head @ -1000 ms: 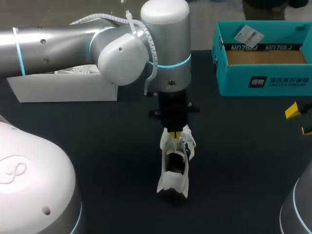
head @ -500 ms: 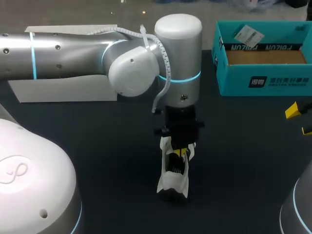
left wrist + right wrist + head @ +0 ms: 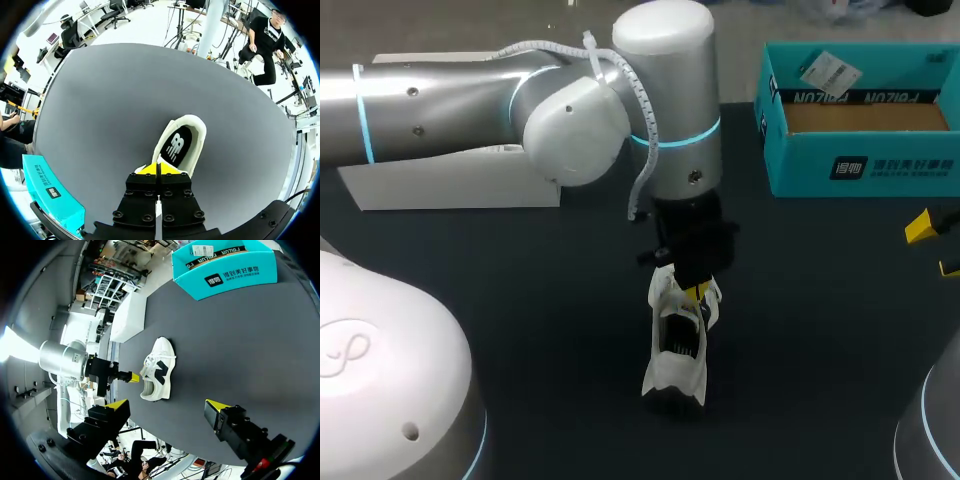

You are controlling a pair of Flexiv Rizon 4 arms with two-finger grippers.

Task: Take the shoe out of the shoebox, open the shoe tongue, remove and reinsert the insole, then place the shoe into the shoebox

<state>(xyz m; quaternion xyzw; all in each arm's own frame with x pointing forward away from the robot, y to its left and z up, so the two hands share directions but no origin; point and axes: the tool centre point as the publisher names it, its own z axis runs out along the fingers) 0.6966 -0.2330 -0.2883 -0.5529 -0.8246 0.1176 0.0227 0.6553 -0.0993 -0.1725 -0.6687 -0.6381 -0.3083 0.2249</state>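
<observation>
White shoe (image 3: 677, 352) upright on its sole, mid-tabletop, dark insole (image 3: 175, 145) showing inside. Left gripper (image 3: 697, 293) down at the shoe's opening, yellow tips pressed together; whether they pinch anything, cannot tell. Right gripper (image 3: 165, 406) spread wide near the right edge. Teal shoebox (image 3: 860, 165) at the far right corner.

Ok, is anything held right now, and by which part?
Left end effector seems shut on the shoe, by its tongue; right end effector open, empty.
</observation>
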